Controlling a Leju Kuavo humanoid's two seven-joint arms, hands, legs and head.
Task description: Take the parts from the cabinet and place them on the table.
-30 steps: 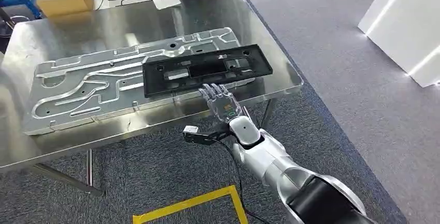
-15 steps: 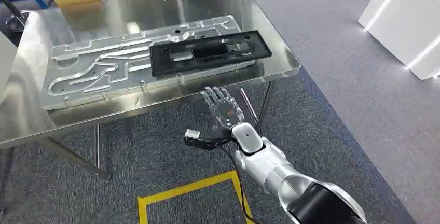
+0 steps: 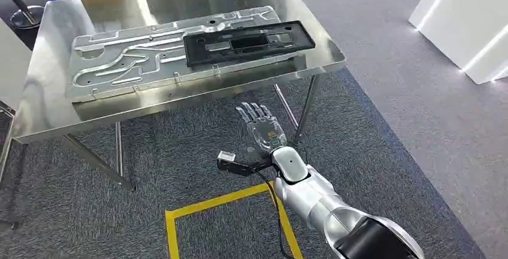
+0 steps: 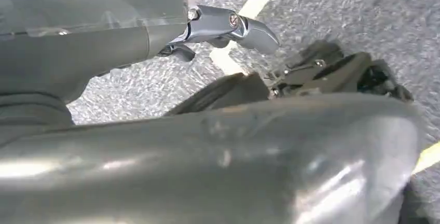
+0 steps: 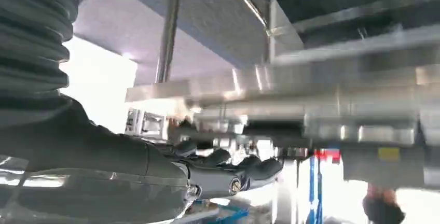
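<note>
Backing away from the counter (image 3: 54,115) — the whole view has shifted, the counter now sits higher in frame. Right hand (image 3: 262,128) hangs below its edge, fingers (image 3: 251,113) spread, holding nothing. Black part (image 3: 248,43) lies atop the silver plate (image 3: 138,55) upper centre — this placement looks done

Open carpet (image 3: 383,91) beside table (image 3: 48,109); table legs (image 3: 305,106) near right hand (image 3: 263,130).

Steel table (image 3: 48,112) bears grooved metal plate (image 3: 120,61), seemingly under black panel (image 3: 248,42).
</note>
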